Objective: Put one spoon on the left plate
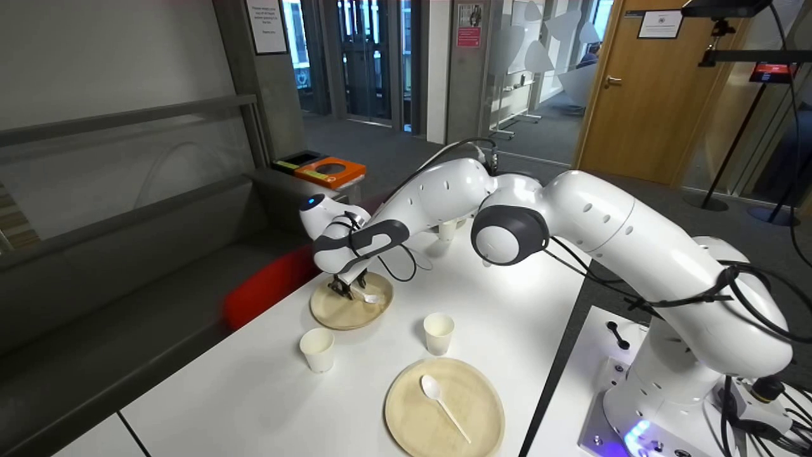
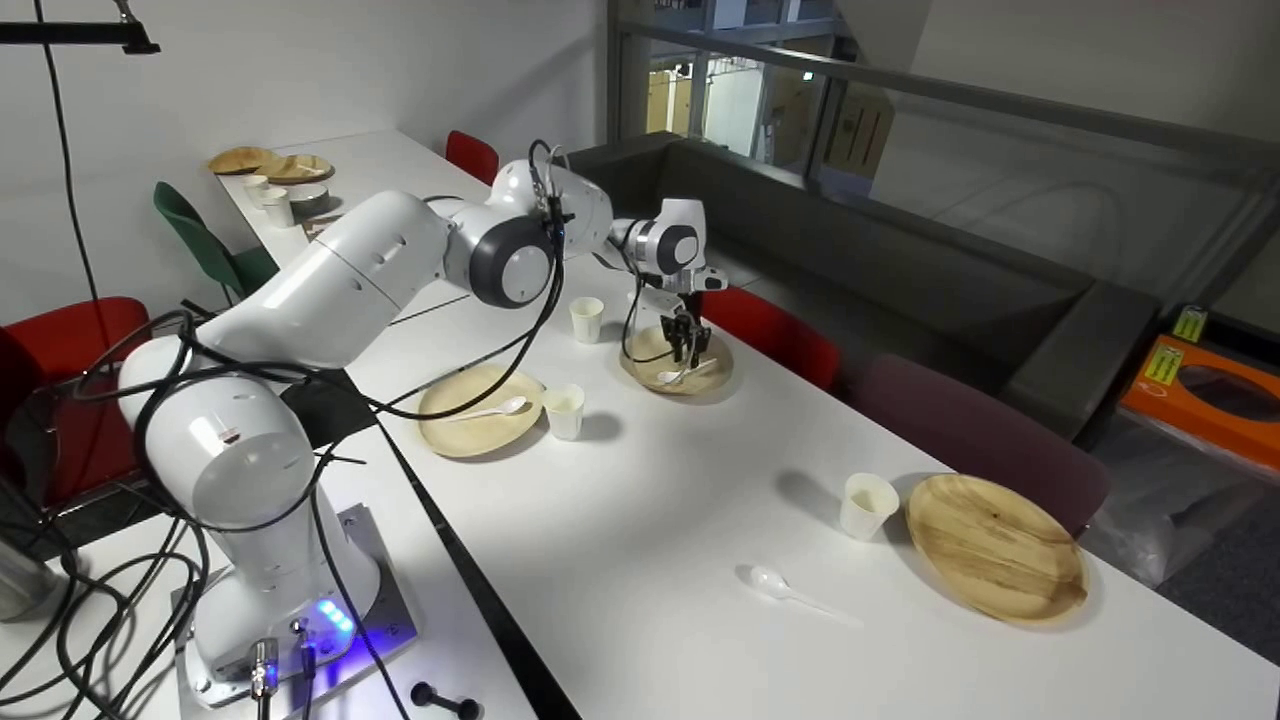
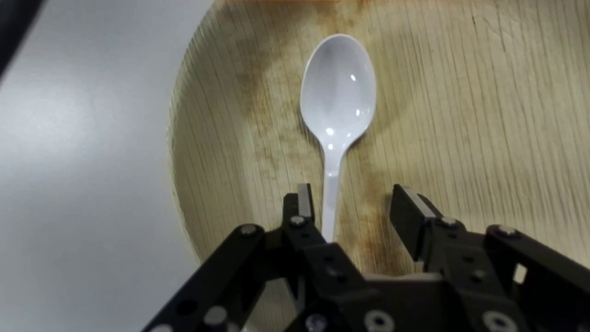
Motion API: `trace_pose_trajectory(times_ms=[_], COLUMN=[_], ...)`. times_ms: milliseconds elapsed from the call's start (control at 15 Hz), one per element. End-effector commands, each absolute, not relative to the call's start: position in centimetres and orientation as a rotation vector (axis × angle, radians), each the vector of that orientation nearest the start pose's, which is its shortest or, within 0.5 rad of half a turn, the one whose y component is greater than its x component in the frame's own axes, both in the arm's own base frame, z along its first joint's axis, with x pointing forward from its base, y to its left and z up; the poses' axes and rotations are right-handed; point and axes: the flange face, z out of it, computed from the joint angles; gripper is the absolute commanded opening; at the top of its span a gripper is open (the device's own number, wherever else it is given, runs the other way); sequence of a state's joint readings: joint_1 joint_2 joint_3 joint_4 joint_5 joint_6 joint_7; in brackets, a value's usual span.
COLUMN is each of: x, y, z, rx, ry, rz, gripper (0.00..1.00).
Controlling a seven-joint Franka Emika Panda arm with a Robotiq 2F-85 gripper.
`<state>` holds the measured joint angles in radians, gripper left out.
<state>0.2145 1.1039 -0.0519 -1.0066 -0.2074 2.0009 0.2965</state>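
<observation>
The left plate, round, shallow and beige-tan with a raised rim, lies under my gripper in both exterior views (image 1: 333,315) (image 2: 722,360) and fills most of the wrist view (image 3: 498,115). A white spoon (image 3: 339,92) lies on it, bowl toward the top of the wrist view; it also shows in both exterior views (image 1: 372,298) (image 2: 668,377). My gripper (image 3: 350,189) is open, low over the plate (image 1: 352,287) (image 2: 688,345). The spoon's handle lies between the fingers, closer to the left one, not clamped. The handle's end is hidden behind the gripper.
Another beige plate (image 1: 406,431) holds a spoon (image 1: 431,387). White cups (image 1: 317,349) (image 1: 438,333) stand near both plates. A wood-grained plate (image 2: 997,548), a cup (image 2: 868,505) and a loose spoon (image 2: 770,582) are farther along the table. A red chair (image 1: 269,289) stands beside the edge.
</observation>
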Motion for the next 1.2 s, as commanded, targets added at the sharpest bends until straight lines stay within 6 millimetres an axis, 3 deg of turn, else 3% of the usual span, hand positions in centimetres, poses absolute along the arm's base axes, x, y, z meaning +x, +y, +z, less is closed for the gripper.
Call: trace_pose_trajectory(times_ms=[0,267,467,800,1133], x=[76.2,76.3,76.3,76.3,76.1], y=[11.7,11.3,11.3,11.3,12.3], z=[16.5,16.2,16.3,16.3,16.5], rx=[-3.356,-3.341,-3.334,-3.33,-3.328], ry=[0.001,0.007,0.001,-0.009,-0.041], rz=[0.14,0.153,0.157,0.158,0.153], gripper=[0.5,0.2,0.11,0.19,0.17])
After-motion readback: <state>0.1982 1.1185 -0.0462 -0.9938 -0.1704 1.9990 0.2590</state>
